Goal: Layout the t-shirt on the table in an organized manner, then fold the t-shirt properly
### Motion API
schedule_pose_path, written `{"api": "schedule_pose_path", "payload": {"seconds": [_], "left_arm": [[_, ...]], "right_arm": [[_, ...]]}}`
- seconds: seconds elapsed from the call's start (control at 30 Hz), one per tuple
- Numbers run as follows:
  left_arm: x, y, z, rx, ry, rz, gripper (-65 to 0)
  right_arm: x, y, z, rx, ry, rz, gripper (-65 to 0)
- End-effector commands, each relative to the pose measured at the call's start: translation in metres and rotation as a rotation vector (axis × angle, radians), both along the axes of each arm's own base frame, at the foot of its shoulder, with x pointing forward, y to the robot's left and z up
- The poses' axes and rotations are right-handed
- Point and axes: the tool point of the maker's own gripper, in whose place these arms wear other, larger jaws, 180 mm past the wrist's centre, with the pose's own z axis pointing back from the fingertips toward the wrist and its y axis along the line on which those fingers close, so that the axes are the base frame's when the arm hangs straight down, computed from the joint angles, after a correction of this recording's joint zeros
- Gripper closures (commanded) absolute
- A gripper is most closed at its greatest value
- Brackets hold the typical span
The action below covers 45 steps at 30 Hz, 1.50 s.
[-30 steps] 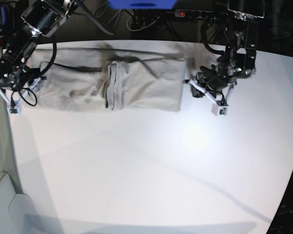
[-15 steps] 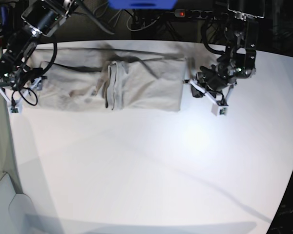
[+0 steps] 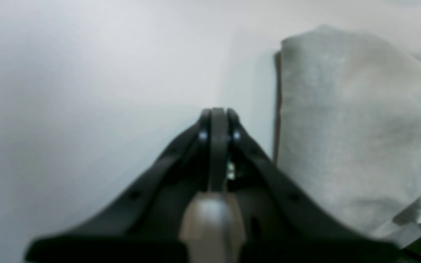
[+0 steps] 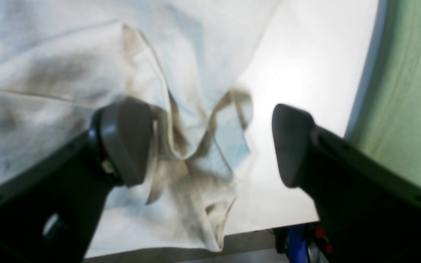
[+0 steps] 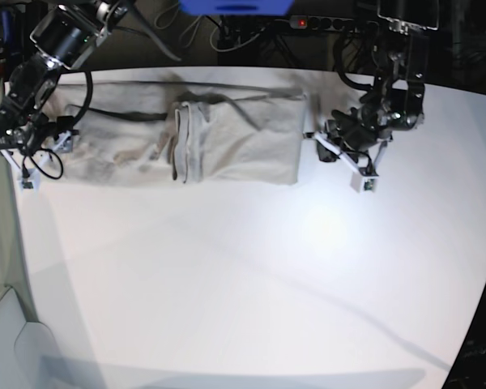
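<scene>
One t-shirt (image 5: pixel 202 142), grey-beige, folded into a long band along the far side of the white desk (image 5: pixel 251 275); no legible label or writing. Two grippers: left gripper (image 3: pixel 216 120) fully closed, empty, just beside the shirt's edge; right gripper (image 4: pixel 210 142) spread wide over rumpled cloth, gripping nothing.
</scene>
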Motion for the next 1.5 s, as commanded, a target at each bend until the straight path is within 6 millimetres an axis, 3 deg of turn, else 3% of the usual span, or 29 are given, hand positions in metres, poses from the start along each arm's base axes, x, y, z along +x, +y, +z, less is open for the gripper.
{"api": "schedule_pose_path", "payload": {"seconds": [0.0, 0.43, 0.6, 0.87, 1.0, 1.2, 1.23, 1.37, 1.47], "left_arm": [[-0.003, 0.001, -0.001, 0.013, 0.015, -0.009, -0.4], [-0.003, 0.002, -0.001, 0.015, 0.018, -0.002, -0.4], [-0.002, 0.003, -0.001, 0.015, 0.017, 0.001, -0.4], [0.0, 0.003, 0.004, 0.014, 0.001, 0.001, -0.4], [0.002, -0.002, 0.019, 0.009, -0.04, -0.011, -0.4], [0.01, -0.006, 0.039, 0.005, -0.102, -0.021, -0.4], [0.01, -0.003, 0.041, 0.006, -0.107, -0.014, -0.4], [0.01, 0.024, 0.055, 0.025, -0.145, 0.059, -0.4], [0.008, 0.049, 0.06, 0.051, -0.16, 0.115, -0.4]], "right_arm": [[0.004, -0.004, 0.005, -0.019, -0.013, 0.006, -52.5], [0.012, -0.019, 0.015, -0.048, -0.037, 0.002, -52.5], [0.01, -0.011, 0.0, 0.001, -0.023, 0.005, -52.5], [0.014, 0.009, -0.005, 0.124, -0.104, 0.013, -51.1], [0.012, 0.019, -0.007, 0.182, -0.135, 0.016, -38.5], [0.013, 0.019, -0.005, 0.19, -0.137, 0.021, -3.4], [0.013, 0.019, -0.005, 0.19, -0.137, 0.021, 0.0], [0.017, 0.015, 0.002, 0.169, -0.156, 0.026, 0.0], [0.026, 0.007, 0.027, 0.11, -0.217, 0.041, 0.0]]}}
